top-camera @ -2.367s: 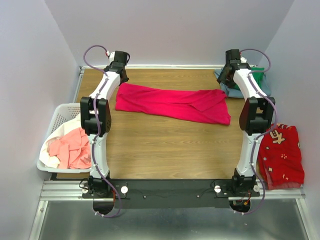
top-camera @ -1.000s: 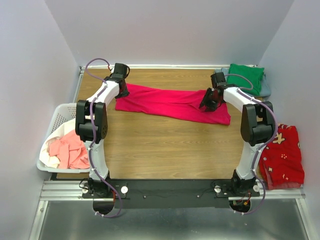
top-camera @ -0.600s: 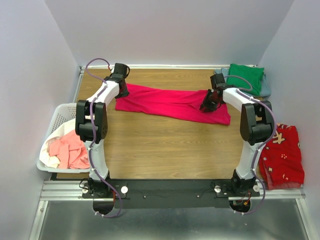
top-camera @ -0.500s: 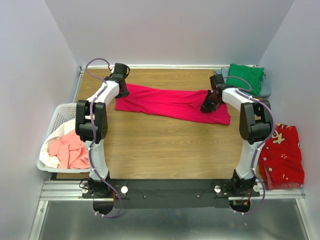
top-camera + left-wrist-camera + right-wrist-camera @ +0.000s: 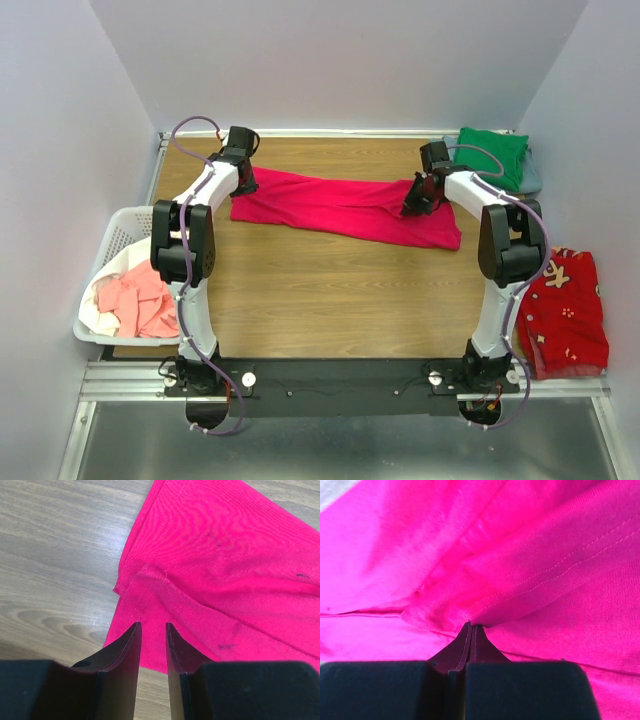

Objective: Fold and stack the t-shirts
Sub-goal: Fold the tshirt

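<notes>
A crimson-pink t-shirt (image 5: 340,205) lies spread in a long strip across the far half of the table. My left gripper (image 5: 243,184) hovers over its left end. In the left wrist view the gripper (image 5: 152,626) is open, its fingers straddling the shirt's corner (image 5: 225,555) with a gap between them. My right gripper (image 5: 411,206) is down on the shirt's right part. The right wrist view shows it (image 5: 471,625) shut on a puckered fold of the shirt (image 5: 530,540). A folded green t-shirt (image 5: 490,152) rests on a grey-blue one (image 5: 533,180) at the far right corner.
A white lattice basket (image 5: 115,225) hangs off the table's left edge with a salmon-pink shirt (image 5: 140,295) and a white one (image 5: 100,320) inside. A red patterned cloth (image 5: 565,310) lies at the right edge. Bare wood (image 5: 330,300) stretches between the shirt and the arm bases.
The right gripper has closed from open to shut on a fold of the crimson-pink shirt. Earlier, both arms came down from the back onto the shirt; the left has held still since.
</notes>
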`<action>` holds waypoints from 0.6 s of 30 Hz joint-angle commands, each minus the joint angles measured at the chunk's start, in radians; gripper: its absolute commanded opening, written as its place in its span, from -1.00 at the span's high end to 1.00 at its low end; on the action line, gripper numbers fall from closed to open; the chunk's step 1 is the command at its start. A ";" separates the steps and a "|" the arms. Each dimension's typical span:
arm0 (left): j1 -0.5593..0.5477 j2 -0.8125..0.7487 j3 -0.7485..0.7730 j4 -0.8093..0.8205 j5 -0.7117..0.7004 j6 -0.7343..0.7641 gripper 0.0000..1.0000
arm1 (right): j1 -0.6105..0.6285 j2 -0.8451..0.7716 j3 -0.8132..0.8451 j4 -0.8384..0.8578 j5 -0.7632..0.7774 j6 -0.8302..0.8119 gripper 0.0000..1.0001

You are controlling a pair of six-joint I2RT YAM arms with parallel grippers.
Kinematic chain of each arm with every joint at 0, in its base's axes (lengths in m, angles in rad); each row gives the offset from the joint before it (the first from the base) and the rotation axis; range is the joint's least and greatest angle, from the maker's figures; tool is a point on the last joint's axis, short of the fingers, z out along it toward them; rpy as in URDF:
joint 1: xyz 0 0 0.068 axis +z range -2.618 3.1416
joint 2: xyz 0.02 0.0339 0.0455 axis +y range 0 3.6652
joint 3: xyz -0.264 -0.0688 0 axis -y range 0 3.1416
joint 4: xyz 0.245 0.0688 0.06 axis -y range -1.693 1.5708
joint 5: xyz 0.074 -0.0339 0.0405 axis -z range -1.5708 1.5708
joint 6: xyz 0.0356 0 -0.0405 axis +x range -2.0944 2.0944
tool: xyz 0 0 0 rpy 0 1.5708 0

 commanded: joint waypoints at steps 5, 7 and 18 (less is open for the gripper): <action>-0.002 -0.060 -0.017 -0.010 -0.015 0.011 0.33 | 0.002 0.013 0.107 0.009 -0.003 -0.019 0.99; -0.004 -0.061 -0.016 -0.010 -0.016 0.013 0.32 | 0.002 0.043 0.153 0.009 0.000 -0.031 0.99; -0.004 -0.049 0.004 -0.023 -0.013 0.017 0.34 | 0.002 0.280 0.418 0.009 -0.057 -0.124 0.44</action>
